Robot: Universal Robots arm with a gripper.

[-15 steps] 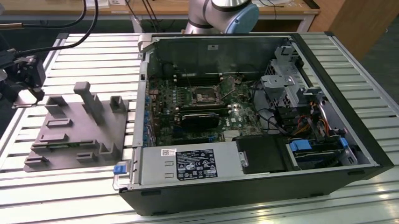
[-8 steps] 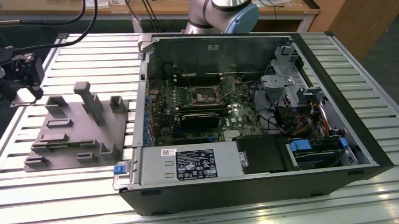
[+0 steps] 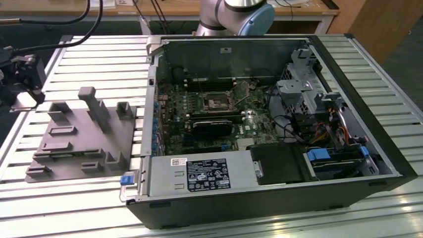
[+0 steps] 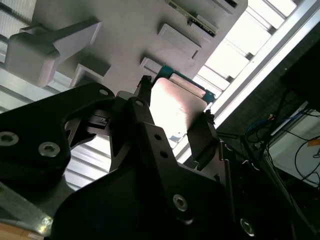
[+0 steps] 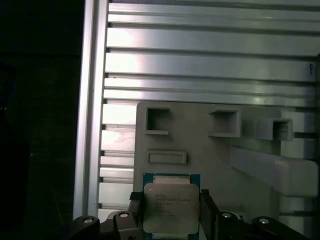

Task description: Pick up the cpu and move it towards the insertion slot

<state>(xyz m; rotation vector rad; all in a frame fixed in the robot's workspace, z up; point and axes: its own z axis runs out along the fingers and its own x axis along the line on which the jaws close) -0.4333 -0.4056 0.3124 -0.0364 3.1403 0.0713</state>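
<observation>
The cpu (image 5: pixel 170 207), a flat square chip with a silvery-grey top and a green rim, sits between my gripper's (image 5: pixel 170 206) two black fingers (image 5: pixel 134 206), which are shut on its opposite edges. The second wrist view shows the same grip, the cpu (image 4: pixel 176 102) bright between the fingers (image 4: pixel 204 131). In the exterior view my gripper (image 3: pixel 24 97) hangs at the far left, beside the left end of the grey fixture plate (image 3: pixel 86 148). The insertion slot (image 3: pixel 217 103), dark and framed in metal, lies on the green board inside the open computer case, well to the exterior view's right of my gripper.
Upright grey blocks (image 3: pixel 92 106) stand on the fixture plate. The case wall (image 3: pixel 153 84) rises between the plate and the board. A black fan card (image 3: pixel 211 128) lies just in front of the slot, with drive cages and cables (image 3: pixel 310 114) to the right. The slatted table (image 3: pixel 92 54) ends near my gripper.
</observation>
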